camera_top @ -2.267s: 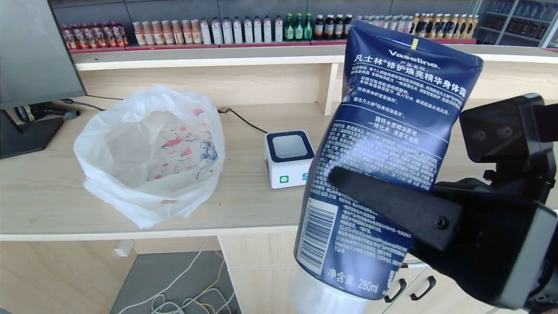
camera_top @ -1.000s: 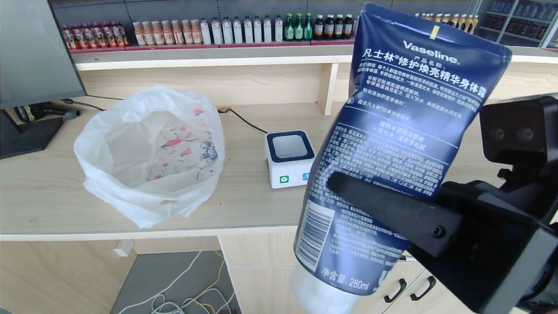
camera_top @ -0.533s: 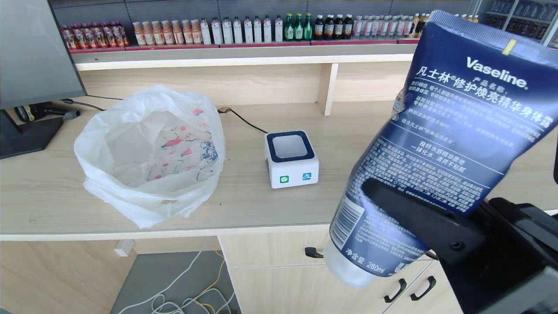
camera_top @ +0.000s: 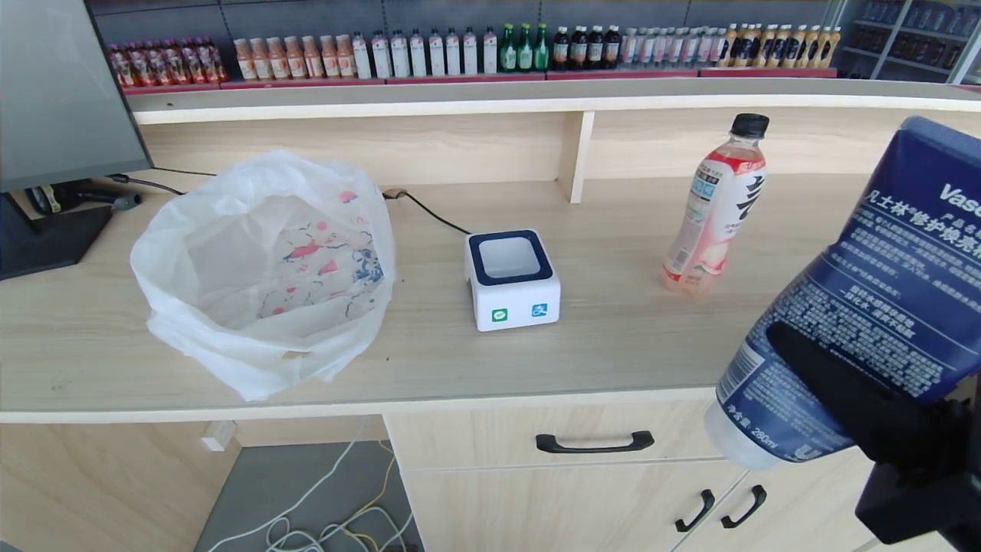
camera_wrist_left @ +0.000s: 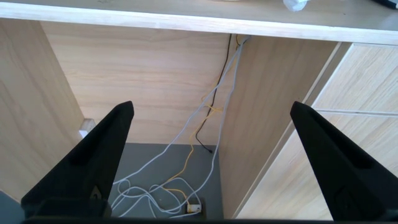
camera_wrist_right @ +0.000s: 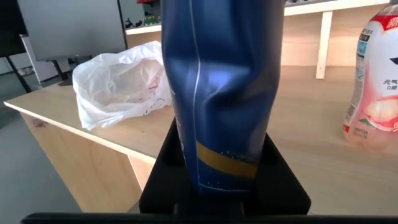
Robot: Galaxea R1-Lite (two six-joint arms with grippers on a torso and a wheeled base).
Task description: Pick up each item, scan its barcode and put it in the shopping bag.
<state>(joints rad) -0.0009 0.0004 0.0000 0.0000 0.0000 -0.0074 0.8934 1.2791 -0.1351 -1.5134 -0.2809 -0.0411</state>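
Blue tube [camera_top: 881, 291] clamped mid-body in my right jaws, its barcode [camera_top: 740, 370] left clear of them for the scanner [camera_top: 512, 280], just to their left. Left jaws spread apart, holding nothing.

We note print on five things, quote none
- blue tube [camera_top: 866, 307]: rows of small white characters down back, larger white line near crimped end, cut off at view's edge; barcode [camera_top: 738, 373] toward cap end; white volume figure just below barcode
- pink drink bottle [camera_top: 716, 218]: wrap label, big dark characters, fine text panel too small for us
- scanner [camera_top: 511, 280]: green icon [camera_top: 500, 314] and blue icon [camera_top: 539, 310] on front face
- shopping bag [camera_top: 268, 268]: red and blue printed pattern, wording unclear
- shelf bottles [camera_top: 460, 50]: labels too small to read
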